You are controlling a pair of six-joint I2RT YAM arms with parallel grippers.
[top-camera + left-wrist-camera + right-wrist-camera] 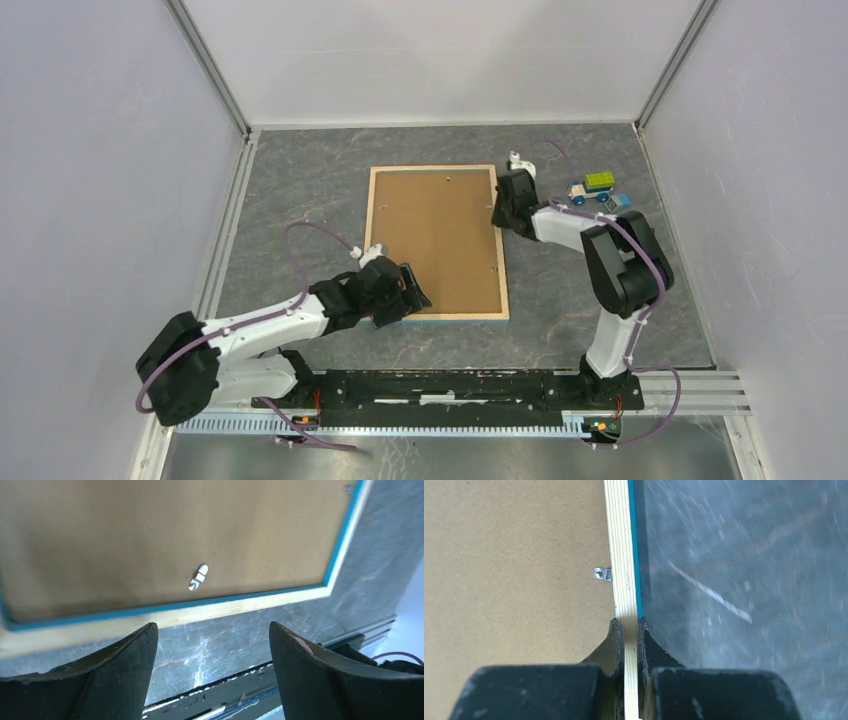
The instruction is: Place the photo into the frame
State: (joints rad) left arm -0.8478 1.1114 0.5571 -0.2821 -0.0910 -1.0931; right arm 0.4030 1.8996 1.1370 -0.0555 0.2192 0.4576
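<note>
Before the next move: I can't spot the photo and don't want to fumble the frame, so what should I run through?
1. Grip of the right gripper on the frame: ok, shut on its right rim.
2. Is the left gripper free: ok, jaws open and empty, by the near left corner.
3. Opening cleared for the photo: not ok, the backing board fills it.
4. Whereabouts of the photo: cannot tell, no view shows it.
5. Is the metal tab turned aside: not ok, it reaches over the board.
6. Is the toy car clear of the frame: ok, it stands apart on the table.
</note>
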